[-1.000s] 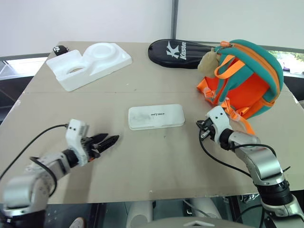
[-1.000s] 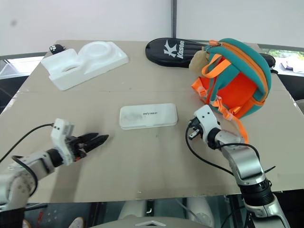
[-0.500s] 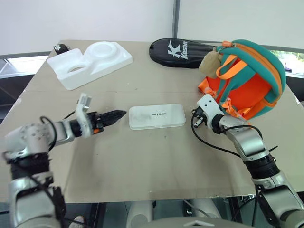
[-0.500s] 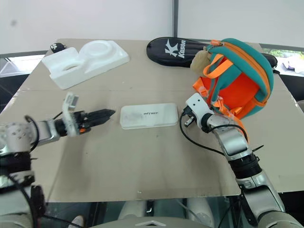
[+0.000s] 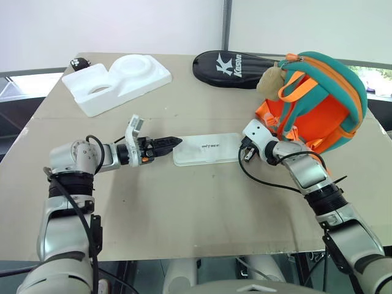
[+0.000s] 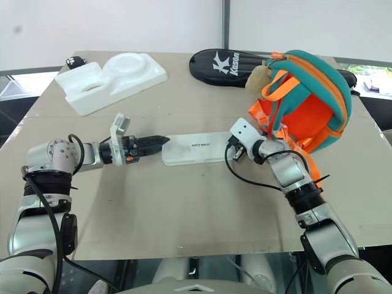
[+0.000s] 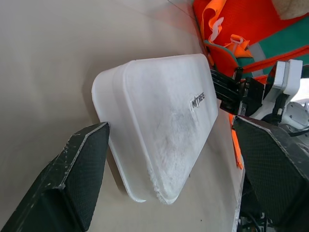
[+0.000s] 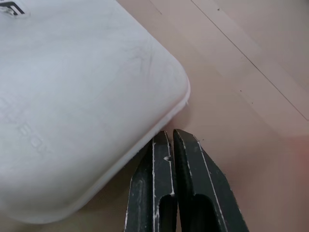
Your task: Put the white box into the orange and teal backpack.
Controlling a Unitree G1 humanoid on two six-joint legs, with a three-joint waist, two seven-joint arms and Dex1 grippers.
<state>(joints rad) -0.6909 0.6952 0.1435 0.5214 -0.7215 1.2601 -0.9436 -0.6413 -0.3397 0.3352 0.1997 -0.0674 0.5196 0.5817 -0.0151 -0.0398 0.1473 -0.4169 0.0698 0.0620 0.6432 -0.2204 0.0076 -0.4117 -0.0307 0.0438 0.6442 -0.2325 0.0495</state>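
**Two grippers meet the white box, one at each end**

The white box (image 5: 206,149) lies flat on the table (image 5: 202,208), out near the middle, lid up with its small dark lettering showing. From the robot's left comes the left gripper (image 5: 172,142), reaching level across the board, its black fingers (image 7: 72,179) spread wide apart. In the left wrist view those two fingers stand on either side of the box's near end, one just beside the short edge and the other well off toward the backpack side; whether either one touches the plastic cannot be told.

At the opposite end, the right gripper (image 8: 173,140) has its fingers pressed together, nothing between them. In the right wrist view the paired tips sit right at the box's edge close to a rounded corner, touching it or just beside it. From the head views, the right wrist's white housing stands at the box's right end, a black cable looping down from it over the table.

The orange and teal backpack (image 5: 321,104) sits at the table's far right, just behind the right arm, orange panel and straps facing the box, beige plush charm (image 5: 270,81) hanging at its top left. Box and backpack are near each other but apart.

Farther back lie a black racket bag (image 5: 236,63) with white lettering and a white styrofoam block (image 5: 116,81) with round hollows.
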